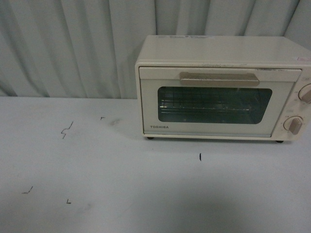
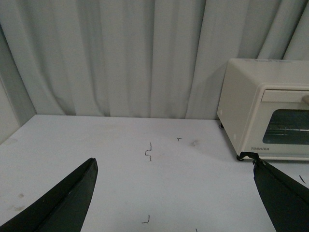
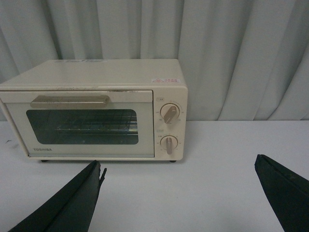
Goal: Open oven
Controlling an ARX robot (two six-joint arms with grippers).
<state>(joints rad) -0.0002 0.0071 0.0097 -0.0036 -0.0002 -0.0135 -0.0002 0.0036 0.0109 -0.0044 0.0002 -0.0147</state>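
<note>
The cream-white TOSHIBA oven (image 1: pixel 218 87) stands at the back right of the table in the front view, its glass door shut and the beige bar handle (image 1: pixel 218 79) across the door's top. Two round knobs (image 1: pixel 293 124) sit on its right side. Neither arm shows in the front view. My left gripper (image 2: pixel 175 166) is open over bare table, with the oven (image 2: pixel 263 108) ahead and off to one side. My right gripper (image 3: pixel 177 166) is open too, well short of the oven (image 3: pixel 96 108), whose handle (image 3: pixel 70 101) and knobs (image 3: pixel 169 113) face it. Nothing lies between either pair of fingers.
A grey-white curtain (image 1: pixel 73 43) hangs behind the white table (image 1: pixel 121 184). Small black pen marks (image 1: pixel 66 130) dot the tabletop to the left and in front of the oven.
</note>
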